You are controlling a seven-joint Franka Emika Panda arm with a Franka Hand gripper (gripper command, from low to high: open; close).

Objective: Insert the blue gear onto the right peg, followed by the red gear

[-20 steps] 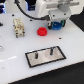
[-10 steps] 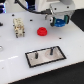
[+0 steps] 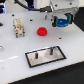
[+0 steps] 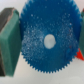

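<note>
My gripper (image 3: 62,22) is shut on the blue gear (image 3: 63,23) and holds it in the air, behind the plate and to the exterior view's right of it. In the wrist view the blue gear (image 4: 45,42) fills the frame, with its toothed rim and small centre hole showing and a teal finger pad (image 4: 8,37) against one side. The red gear (image 3: 42,31) lies on the white table, to the exterior view's left of my gripper. The light grey plate (image 3: 59,52) with a black rim lies nearer the front. Its right peg (image 3: 50,50) and the other peg (image 3: 38,54) stand bare.
A small beige block-like object (image 3: 18,26) stands at the back on the exterior view's left. The white table (image 3: 15,57) ends at the exterior view's lower right. The arm's white body (image 3: 62,6) rises above the gripper.
My gripper with the blue gear has shifted a little towards the exterior view's right. The red gear and the plate have not moved.
</note>
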